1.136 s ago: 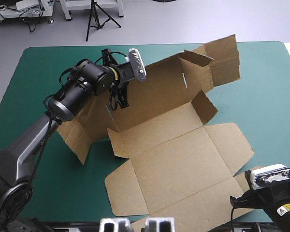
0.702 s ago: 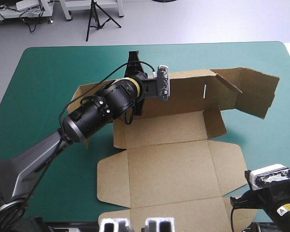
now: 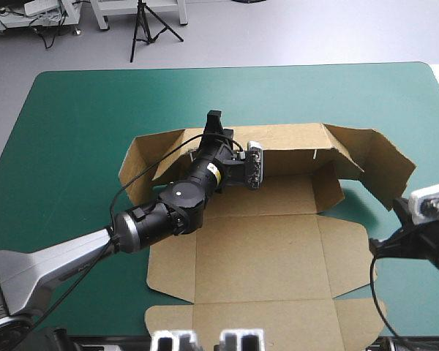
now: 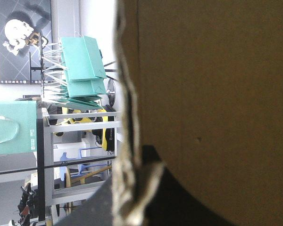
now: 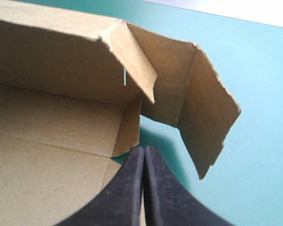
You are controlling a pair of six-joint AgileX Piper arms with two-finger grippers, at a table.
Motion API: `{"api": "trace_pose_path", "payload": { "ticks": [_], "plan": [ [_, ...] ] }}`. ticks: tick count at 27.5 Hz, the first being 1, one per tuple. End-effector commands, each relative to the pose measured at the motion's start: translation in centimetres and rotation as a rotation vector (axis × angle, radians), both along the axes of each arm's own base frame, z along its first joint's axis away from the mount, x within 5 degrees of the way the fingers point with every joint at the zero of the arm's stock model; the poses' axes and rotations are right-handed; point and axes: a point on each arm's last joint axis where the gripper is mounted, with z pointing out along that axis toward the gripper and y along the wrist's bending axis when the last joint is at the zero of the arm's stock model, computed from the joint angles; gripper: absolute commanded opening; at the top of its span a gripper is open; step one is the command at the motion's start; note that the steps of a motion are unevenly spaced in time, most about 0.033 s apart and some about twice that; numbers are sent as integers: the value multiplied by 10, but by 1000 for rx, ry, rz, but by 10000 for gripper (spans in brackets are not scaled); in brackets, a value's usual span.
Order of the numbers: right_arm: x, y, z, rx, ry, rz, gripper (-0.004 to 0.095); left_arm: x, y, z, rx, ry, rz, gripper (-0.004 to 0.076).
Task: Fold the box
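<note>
Box (image 3: 271, 248) central on bench (image 3: 66, 110), barely begun: far wall raised, my left pincer (image 3: 214, 121) pinching its top edge; base and near flaps flat. My right pincer (image 5: 144, 150) pressed together, near right-hand flap. Side walls untucked.

You see the bench (image 3: 73, 131) evenly and brightly lit from above. The box (image 3: 278, 248) casts soft shadows beneath its raised wall.

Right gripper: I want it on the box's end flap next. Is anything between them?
Nothing visible. The right gripper, shut, points at the box across bare teal-green cover, and the raised end flap stands just ahead of it, unobstructed.
</note>
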Motion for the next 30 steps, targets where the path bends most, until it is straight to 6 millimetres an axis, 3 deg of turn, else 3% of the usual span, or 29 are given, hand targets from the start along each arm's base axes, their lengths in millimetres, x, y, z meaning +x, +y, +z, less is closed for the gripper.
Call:
{"api": "trace_pose_path", "payload": {
  "ticks": [1, 4, 5, 13, 17, 22, 30],
  "plan": [
    [33, -3, 38, 24, -52, 0, -17, -5, 6, 25, -103, -95, 4, -8],
    [86, -5, 66, 83, -22, 33, -17, -4, 6, 26, -111, -106, 10, -8],
    [92, -6, 70, 84, -22, 36, -17, -4, 6, 26, -111, -106, 10, -8],
    [180, -14, 76, 114, 93, 73, -17, -4, 6, 26, -111, -106, 10, -8],
    [214, -16, 65, 113, 164, 105, -17, -4, 6, 26, -107, -107, 9, -8],
    [252, -18, 35, 139, 279, 139, -17, -4, 6, 26, -107, -107, 9, -8],
    [280, -19, -4, 143, 427, 195, -17, -4, 7, 26, -105, -111, 20, -8]
  ]
}}
